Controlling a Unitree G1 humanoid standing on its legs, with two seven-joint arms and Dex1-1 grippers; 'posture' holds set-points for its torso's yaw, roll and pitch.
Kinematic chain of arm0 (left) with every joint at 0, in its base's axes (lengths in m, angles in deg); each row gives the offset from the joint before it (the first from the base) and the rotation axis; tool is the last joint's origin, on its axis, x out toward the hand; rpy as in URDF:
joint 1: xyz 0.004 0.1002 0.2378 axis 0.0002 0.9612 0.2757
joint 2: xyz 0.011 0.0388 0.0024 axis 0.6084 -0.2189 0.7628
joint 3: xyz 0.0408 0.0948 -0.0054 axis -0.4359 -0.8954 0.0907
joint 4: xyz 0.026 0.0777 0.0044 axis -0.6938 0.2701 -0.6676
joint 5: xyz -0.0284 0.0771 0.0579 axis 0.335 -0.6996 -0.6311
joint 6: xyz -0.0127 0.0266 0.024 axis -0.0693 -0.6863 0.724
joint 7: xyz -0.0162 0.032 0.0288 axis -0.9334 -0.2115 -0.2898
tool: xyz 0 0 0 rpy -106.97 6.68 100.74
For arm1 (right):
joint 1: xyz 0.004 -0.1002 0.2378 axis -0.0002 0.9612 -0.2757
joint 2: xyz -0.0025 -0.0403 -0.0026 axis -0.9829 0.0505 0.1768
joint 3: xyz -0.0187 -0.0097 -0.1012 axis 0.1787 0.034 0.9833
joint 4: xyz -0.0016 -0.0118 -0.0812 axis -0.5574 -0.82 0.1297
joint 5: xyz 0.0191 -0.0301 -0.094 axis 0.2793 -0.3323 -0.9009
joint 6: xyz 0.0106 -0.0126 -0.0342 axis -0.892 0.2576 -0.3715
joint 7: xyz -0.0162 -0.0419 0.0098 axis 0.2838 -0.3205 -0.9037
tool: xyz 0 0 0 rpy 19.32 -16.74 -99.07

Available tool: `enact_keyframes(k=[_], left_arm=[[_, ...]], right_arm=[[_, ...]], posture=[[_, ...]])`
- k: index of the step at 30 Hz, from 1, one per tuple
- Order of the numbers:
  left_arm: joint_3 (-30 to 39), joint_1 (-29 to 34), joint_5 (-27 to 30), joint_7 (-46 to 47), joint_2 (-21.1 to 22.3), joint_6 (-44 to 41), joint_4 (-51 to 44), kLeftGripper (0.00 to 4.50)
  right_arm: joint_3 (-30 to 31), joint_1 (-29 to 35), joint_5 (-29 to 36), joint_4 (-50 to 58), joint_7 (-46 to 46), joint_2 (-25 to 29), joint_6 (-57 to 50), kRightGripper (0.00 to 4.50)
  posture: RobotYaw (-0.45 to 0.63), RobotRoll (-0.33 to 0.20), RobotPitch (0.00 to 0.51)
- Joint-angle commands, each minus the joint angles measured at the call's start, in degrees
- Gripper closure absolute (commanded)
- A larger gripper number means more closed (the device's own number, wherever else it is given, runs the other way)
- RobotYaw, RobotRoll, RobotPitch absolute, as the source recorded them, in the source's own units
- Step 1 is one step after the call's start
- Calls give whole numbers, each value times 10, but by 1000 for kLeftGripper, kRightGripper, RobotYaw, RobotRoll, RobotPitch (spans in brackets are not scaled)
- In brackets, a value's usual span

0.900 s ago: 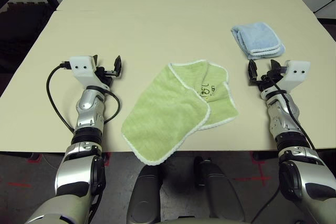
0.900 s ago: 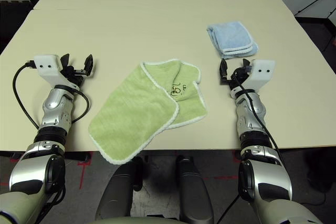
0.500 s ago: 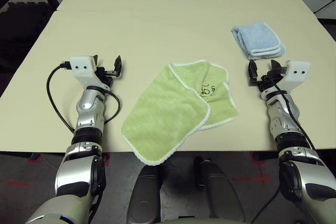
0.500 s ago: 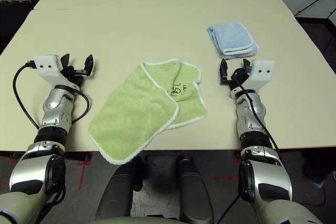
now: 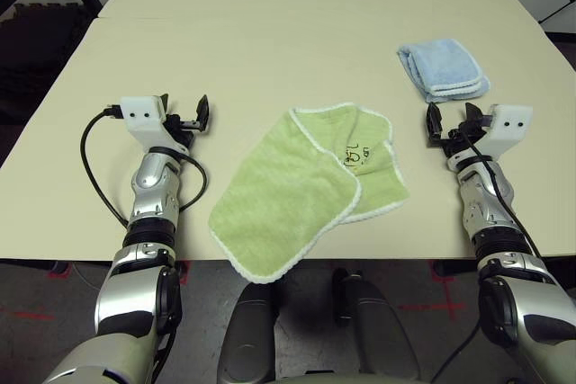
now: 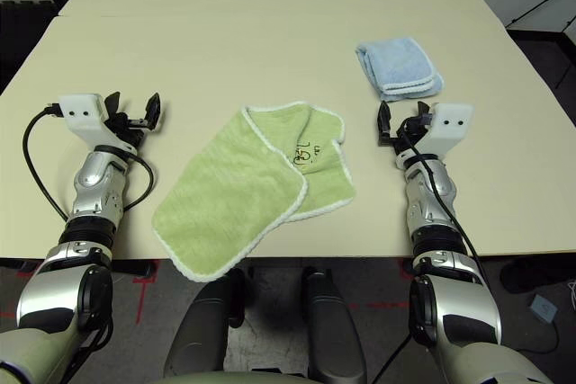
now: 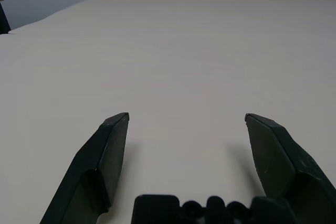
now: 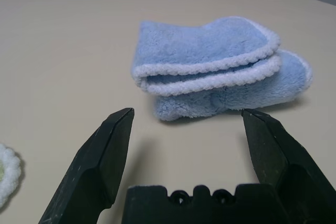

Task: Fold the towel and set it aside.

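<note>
The towel (image 5: 301, 195), light green with white stitched edging, lies on the cream surface (image 5: 297, 33) between the two arms. Its near end overhangs the near edge of the surface. One layer is lapped loosely and askew over another, and a small dark embroidered mark (image 5: 353, 156) shows at the far part of the towel.

The left gripper (image 5: 183, 111) is held to the left of the towel, well apart from it, jaws spread wide and empty. The right gripper (image 5: 448, 123) is held just to the right of the towel's far end, jaws likewise wide and empty. Beyond the right gripper, farther than the towel, a folded light blue towel (image 8: 220, 69) rests on the surface.

The fold appears unfinished. For a clean result, two neighbouring corners should be pinched at the edging, one per gripper, and lifted together. The edges should be aligned before release. The overhanging end is likely to slip, so it should be secured first.
</note>
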Motion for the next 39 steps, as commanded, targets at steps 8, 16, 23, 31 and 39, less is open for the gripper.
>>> enact_keyframes(k=[8,16,23,31,39], left_arm=[[3,-24,24,-44,39,-72,-62,0],[-3,-39,63,-172,115,-181,-109,0],[-19,-52,133,-383,181,-321,-161,0],[-80,-68,116,-592,219,-304,-125,0],[-121,-103,65,-688,222,-197,-44,0]], right_arm=[[-14,24,37,133,-31,44,-87,44],[-15,12,91,172,-121,92,-199,44],[-10,-38,107,125,-198,127,-259,44],[2,-75,88,82,-232,129,-256,44],[26,-96,84,67,-318,156,-305,44]], posture=[[42,0,231],[70,0,235],[93,0,240],[84,0,255],[70,0,274]])
